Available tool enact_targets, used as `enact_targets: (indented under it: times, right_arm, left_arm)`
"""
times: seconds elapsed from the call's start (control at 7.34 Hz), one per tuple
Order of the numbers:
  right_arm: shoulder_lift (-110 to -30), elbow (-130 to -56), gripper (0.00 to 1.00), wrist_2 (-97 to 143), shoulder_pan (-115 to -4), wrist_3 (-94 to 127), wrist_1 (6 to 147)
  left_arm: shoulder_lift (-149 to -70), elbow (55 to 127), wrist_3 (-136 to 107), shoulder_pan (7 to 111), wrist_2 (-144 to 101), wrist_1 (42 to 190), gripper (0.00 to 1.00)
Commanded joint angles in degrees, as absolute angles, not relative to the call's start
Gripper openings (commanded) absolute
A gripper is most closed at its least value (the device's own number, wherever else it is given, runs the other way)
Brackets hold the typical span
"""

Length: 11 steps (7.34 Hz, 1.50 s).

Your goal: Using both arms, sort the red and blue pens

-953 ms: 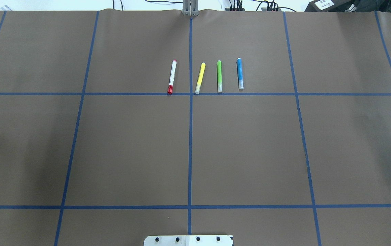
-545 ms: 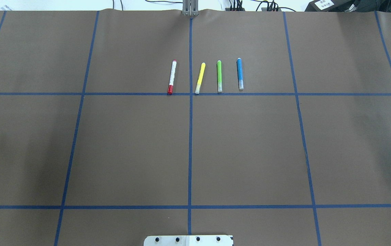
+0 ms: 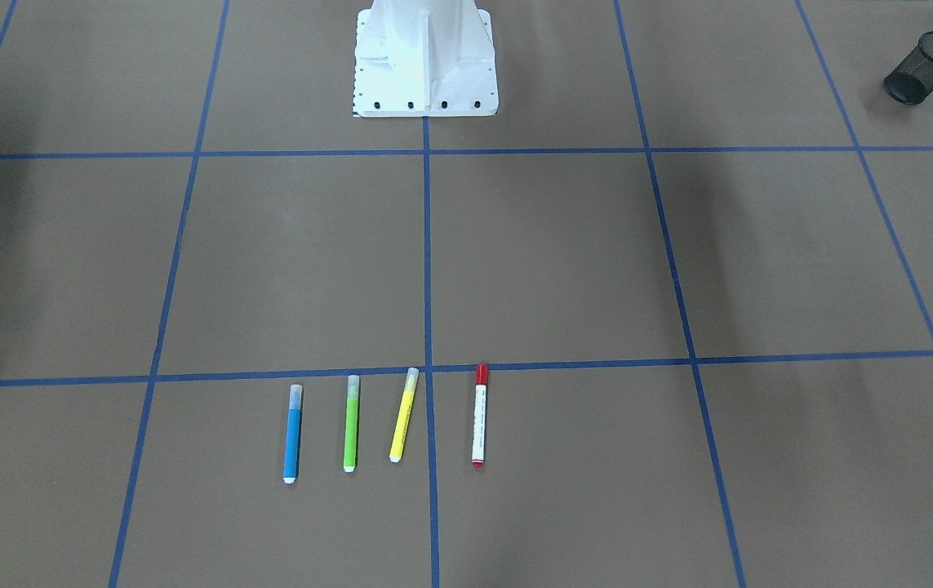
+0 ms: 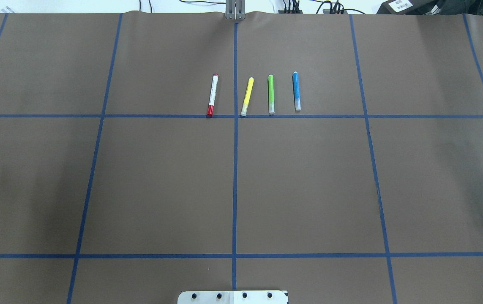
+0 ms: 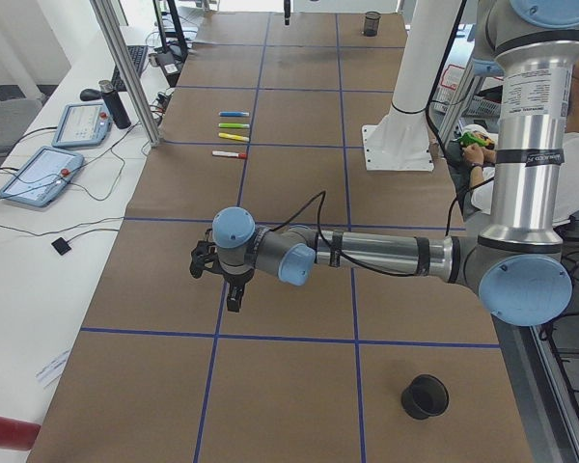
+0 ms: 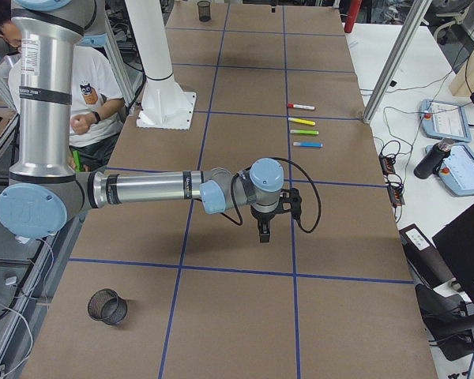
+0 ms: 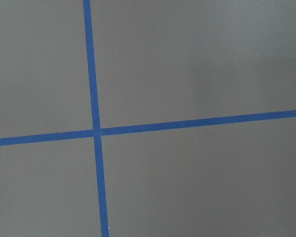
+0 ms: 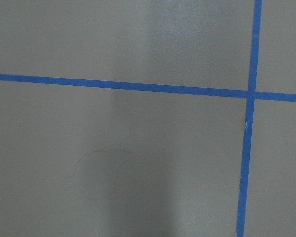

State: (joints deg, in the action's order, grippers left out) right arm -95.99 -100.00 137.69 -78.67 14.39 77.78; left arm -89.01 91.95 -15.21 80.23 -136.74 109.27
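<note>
Four pens lie side by side on the brown table cover, near its far edge from the robot. The red pen [image 4: 212, 95] [image 3: 479, 415], white-barrelled with a red cap, is leftmost in the overhead view. The blue pen [image 4: 296, 91] [image 3: 292, 434] is rightmost. My left gripper [image 5: 234, 299] hangs low over the table far off to the left of the pens. My right gripper [image 6: 264, 234] hangs likewise far off to their right. I cannot tell if either is open or shut. Both wrist views show only brown paper and blue tape lines.
A yellow marker [image 4: 247, 96] and a green marker [image 4: 271, 94] lie between the two pens. A black mesh cup [image 6: 108, 306] stands at the right end of the table, another black cup [image 5: 425, 395] at the left end. The white pedestal [image 3: 425, 61] stands mid-table. A person [image 6: 91, 99] sits behind it.
</note>
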Motion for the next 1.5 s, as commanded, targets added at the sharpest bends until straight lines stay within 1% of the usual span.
enact_targets:
  times: [0.0, 0.27, 0.68, 0.95, 1.09, 1.23, 1.36]
  right_arm:
    - [-95.28, -100.37, 1.00, 137.64, -75.61, 14.59, 77.70]
    - [-94.22, -100.28, 1.00, 137.64, -73.92, 16.25, 74.29]
    - [-88.44, -99.93, 1.00, 137.46, -69.10, 25.20, 74.00]
    - [-83.52, -99.41, 1.00, 136.94, -63.40, 33.27, 74.00]
    - [-79.23, -97.49, 1.00, 135.80, -60.76, 36.09, 74.09]
    - [-75.19, -96.25, 1.00, 132.05, -57.77, 40.82, 74.09]
    - [-72.19, -95.81, 1.00, 125.23, -52.52, 43.13, 74.09]
  left_arm:
    - [-88.15, 92.02, -15.73, 80.16, -136.93, 110.39, 1.00]
    - [-87.98, 92.02, -15.73, 80.16, -137.02, 110.39, 1.00]
    - [-86.23, 91.50, -15.03, 79.98, -135.28, 110.21, 1.00]
    - [-86.40, 91.50, -15.12, 79.98, -134.56, 110.21, 1.00]
    - [-86.31, 91.58, -15.20, 79.98, -135.00, 110.13, 1.00]
    - [-86.22, 91.58, -15.12, 79.98, -135.17, 110.21, 1.00]
    - [-86.22, 91.41, -15.12, 79.89, -135.09, 110.21, 1.00]
